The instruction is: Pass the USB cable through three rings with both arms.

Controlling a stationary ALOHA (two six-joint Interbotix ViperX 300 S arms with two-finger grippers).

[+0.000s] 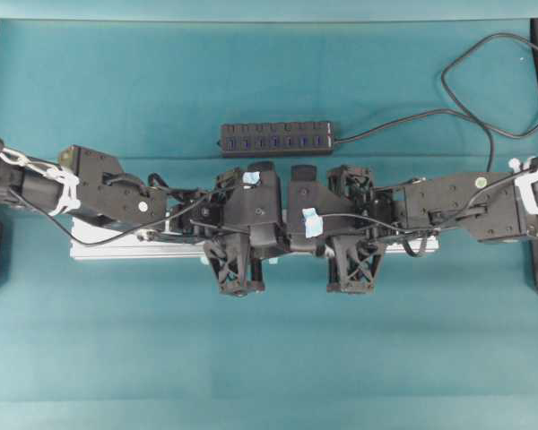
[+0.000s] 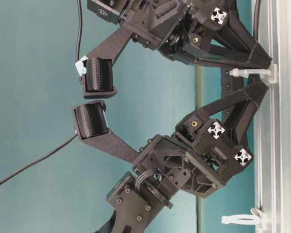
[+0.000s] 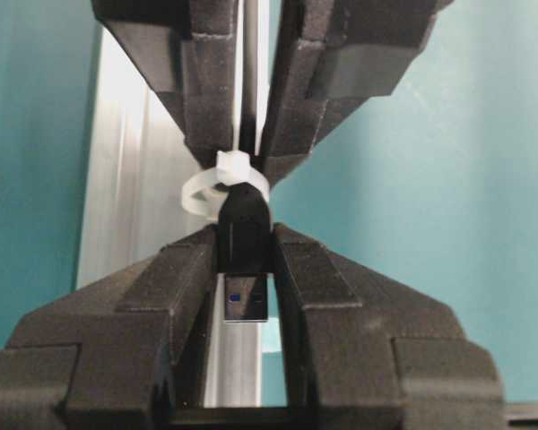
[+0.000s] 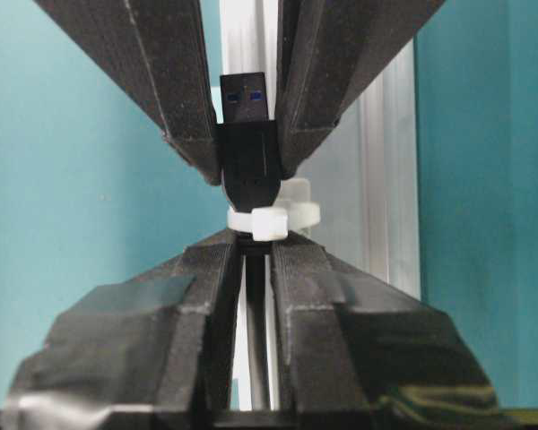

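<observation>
The bench is covered in teal cloth, and a long aluminium rail is laid along its middle, with a multi-port hub set well behind it. Both arms are brought together over the rail's centre, so most of it is hidden from overhead.

The left claw is seen pinching the black USB plug by its sides, the black tip pointing back toward that wrist's camera. The right claw is pressed together around the thin cable just behind a white ring, so the plug is judged to have been pushed through this ring and caught on the far side.

In the table-level view, this ring and a second ring are shown upright on the rail; a third cannot be made out. One ring therefore appears threaded at least; how many others are done or remain cannot be told.
</observation>
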